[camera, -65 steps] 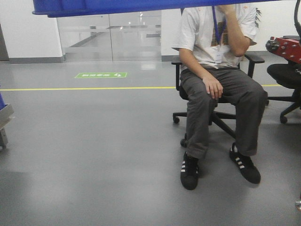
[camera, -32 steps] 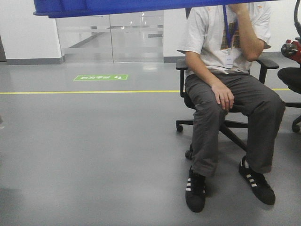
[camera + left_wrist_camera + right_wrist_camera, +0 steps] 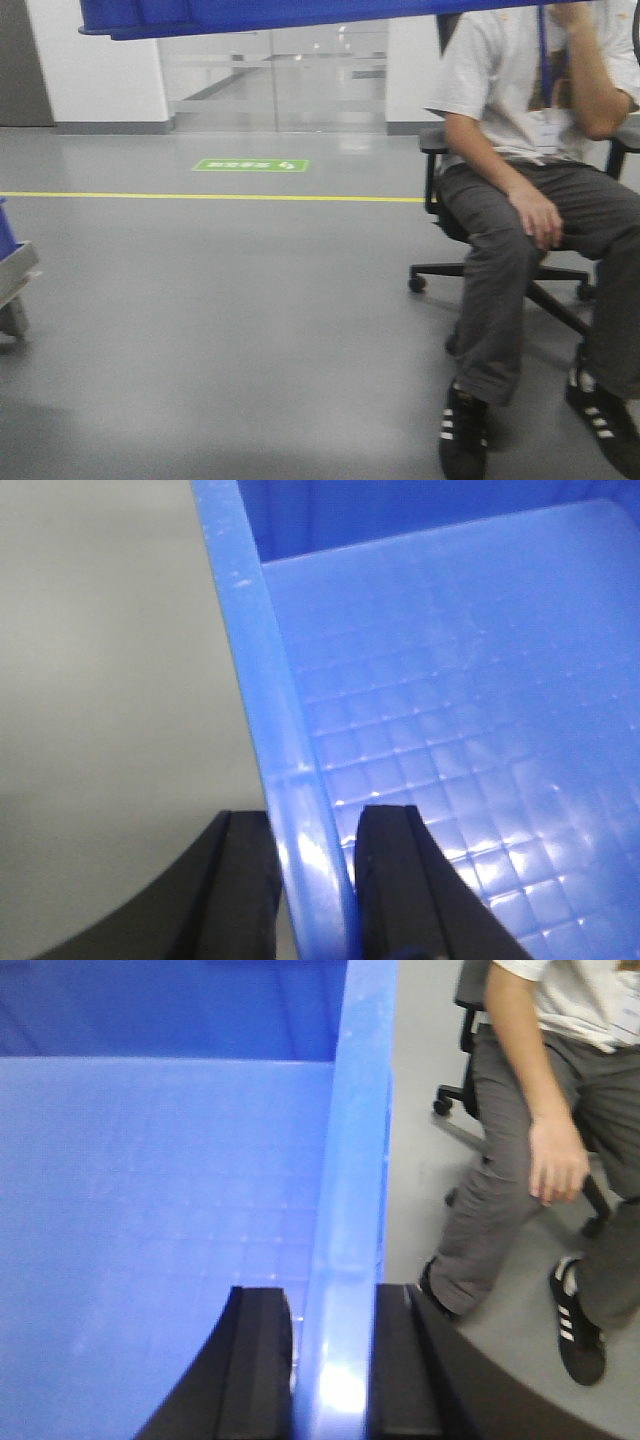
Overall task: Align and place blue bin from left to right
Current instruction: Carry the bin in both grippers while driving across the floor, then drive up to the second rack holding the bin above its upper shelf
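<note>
The blue bin is held up off the floor; only its underside shows as a band along the top of the front view. In the left wrist view my left gripper is shut on the bin's left wall, one black finger outside and one inside over the gridded floor. The right wrist view shows my right gripper shut on the bin's right rim the same way, with the bin's inside to its left.
A person sits on a wheeled office chair at the right, legs stretched toward me. A low metal rack with a leg juts in at the left edge. A yellow line and a green sign mark the grey floor before glass doors.
The front view has shifted: the seated person has slid to the right and grown larger, and the rack has come into view at the left edge. Both grippers still hold the bin.
</note>
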